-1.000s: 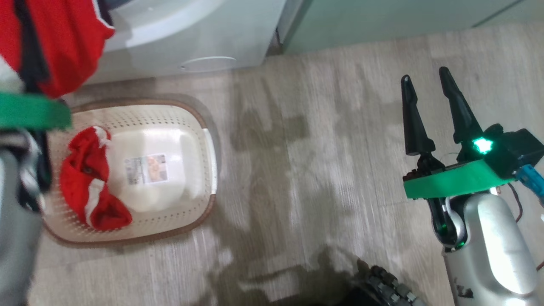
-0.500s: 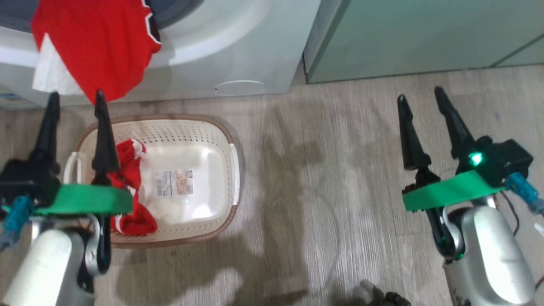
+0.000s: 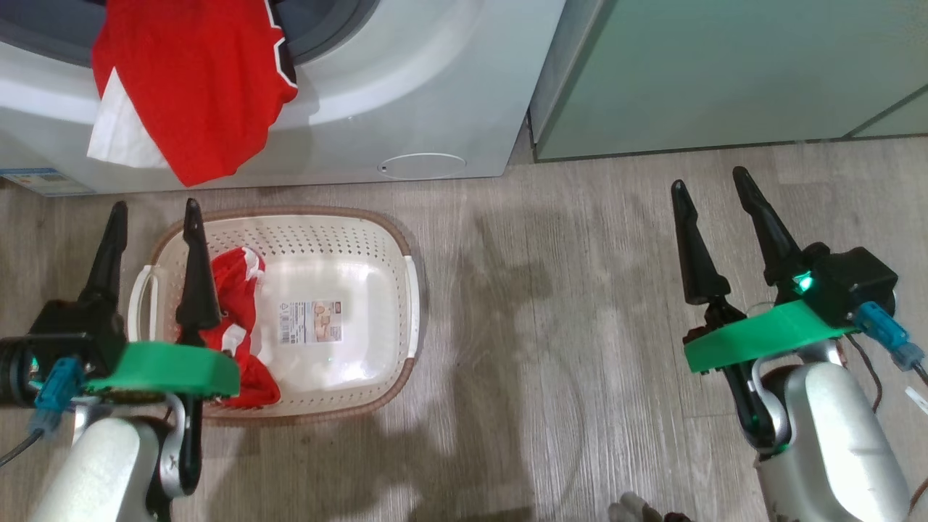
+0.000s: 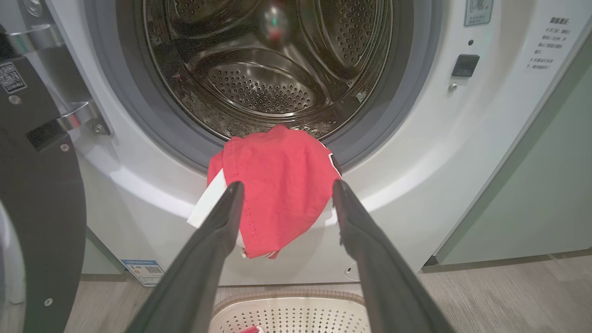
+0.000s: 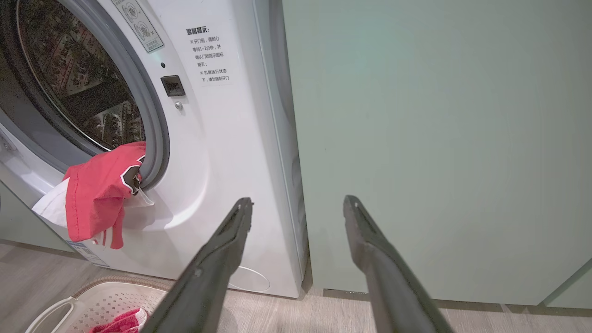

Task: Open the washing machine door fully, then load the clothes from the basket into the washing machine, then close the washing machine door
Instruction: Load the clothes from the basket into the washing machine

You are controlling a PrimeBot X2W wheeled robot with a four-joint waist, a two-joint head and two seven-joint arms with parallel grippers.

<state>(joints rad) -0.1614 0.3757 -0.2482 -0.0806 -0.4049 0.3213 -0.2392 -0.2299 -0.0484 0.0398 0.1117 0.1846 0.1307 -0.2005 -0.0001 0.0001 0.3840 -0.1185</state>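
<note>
The white washing machine (image 3: 406,87) stands open, its black-rimmed door (image 4: 37,194) swung out to the left in the left wrist view. One red and white garment (image 3: 192,87) (image 4: 273,185) (image 5: 99,194) hangs over the lip of the drum (image 4: 263,69). A second red garment (image 3: 235,319) lies in the left part of the cream basket (image 3: 395,239) on the floor below. My left gripper (image 3: 152,210) (image 4: 284,192) hovers open and empty over the basket's left side, short of the hanging garment. Over bare floor at the right, my right gripper (image 3: 710,181) (image 5: 298,203) is open and empty.
Pale green cabinets (image 3: 725,72) (image 5: 439,138) stand directly right of the washer. Grey wood-look floor (image 3: 551,326) stretches between the basket and my right arm. A blue label sticker (image 3: 40,180) sits low on the washer's front at the left.
The head view has swung up and left, shifting everything in it. My left gripper has moved back from the red garment and still stands open and empty, and the garment hangs on the drum lip.
</note>
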